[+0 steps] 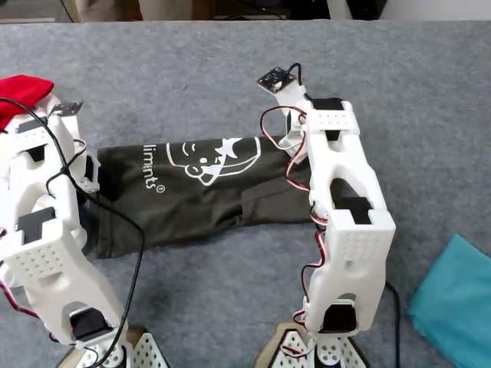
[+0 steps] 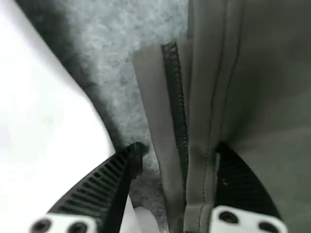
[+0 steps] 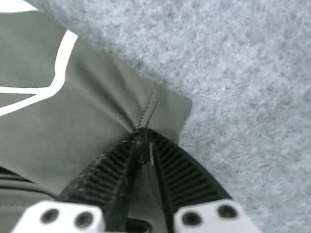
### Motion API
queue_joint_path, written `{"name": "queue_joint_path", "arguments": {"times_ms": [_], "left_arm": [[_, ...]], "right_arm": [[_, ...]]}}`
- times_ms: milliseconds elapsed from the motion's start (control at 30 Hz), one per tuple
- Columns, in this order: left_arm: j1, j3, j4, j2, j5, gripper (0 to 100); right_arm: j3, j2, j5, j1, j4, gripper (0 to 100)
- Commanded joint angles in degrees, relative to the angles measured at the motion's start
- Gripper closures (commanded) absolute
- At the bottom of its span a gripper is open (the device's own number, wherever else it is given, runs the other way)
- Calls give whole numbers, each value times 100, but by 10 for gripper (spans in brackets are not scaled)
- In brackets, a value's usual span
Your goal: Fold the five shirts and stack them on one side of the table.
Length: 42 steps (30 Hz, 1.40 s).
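Nearest the arm bases, a teal cloth (image 1: 456,300) lies at the right edge of the grey table (image 1: 192,61), well apart from the other items. The left arm (image 1: 46,253) and right arm (image 1: 345,218) extend from the near edge to opposite ends of the olive shirt (image 1: 199,195), which lies flat across the table between them with its white print (image 1: 211,157) facing up. The left gripper (image 2: 180,150) is wide apart; the shirt's stitched hem (image 2: 176,111) lies between its fingers (image 2: 121,170), unclamped. The right gripper (image 3: 144,135) is closed, pinching a seamed corner of the olive shirt. Farthest away, a red cloth (image 1: 21,92) sits at the left edge, beyond the left arm.
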Motion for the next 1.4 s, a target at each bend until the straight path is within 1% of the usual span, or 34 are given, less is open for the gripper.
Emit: {"name": "queue_joint_path", "arguments": {"times_ms": [0, 167, 233, 367, 433, 500, 633, 800, 900, 967, 1100, 1200, 1300, 1367], "left_arm": [[9, -255, 0, 198, 18, 757], [70, -624, 88, 426, 457, 767], [79, -730, 105, 549, 554, 822], [308, -774, 132, 769, 545, 984], [396, -782, 176, 787, 571, 972], [510, -897, 246, 796, 589, 982], [809, -1240, 431, 787, 1055, 981], [1292, -2673, 1574, 831, 1143, 981], [1697, -3648, 2277, 840, 1204, 981], [1996, -4193, 2558, 840, 1407, 981], [2637, -4862, 2611, 796, 1767, 981], [3200, -5266, 2611, 796, 1934, 981], [3745, -5670, 2611, 796, 2110, 981], [4097, -5960, 2611, 796, 2268, 981]], "right_arm": [[-180, -4, 53, -66, 62, 993], [-180, -4, 53, -66, 62, 993], [-180, -4, 53, -66, 62, 993], [-180, -4, 53, -66, 62, 993], [-180, -4, 26, -48, 62, 993], [-180, -13, 18, -40, 62, 993], [-171, -40, 18, -40, 79, 993], [-479, -462, 44, -13, 695, 993], [-532, -1024, 18, 259, 914, 993], [-541, -1534, -62, 523, 1055, 991], [-884, -2809, -510, 1358, 1424, 990], [-927, -3415, -484, 1982, 1424, 990], [-963, -3662, -457, 2378, 1389, 990], [-1077, -3688, -299, 2615, 1389, 990]]}}
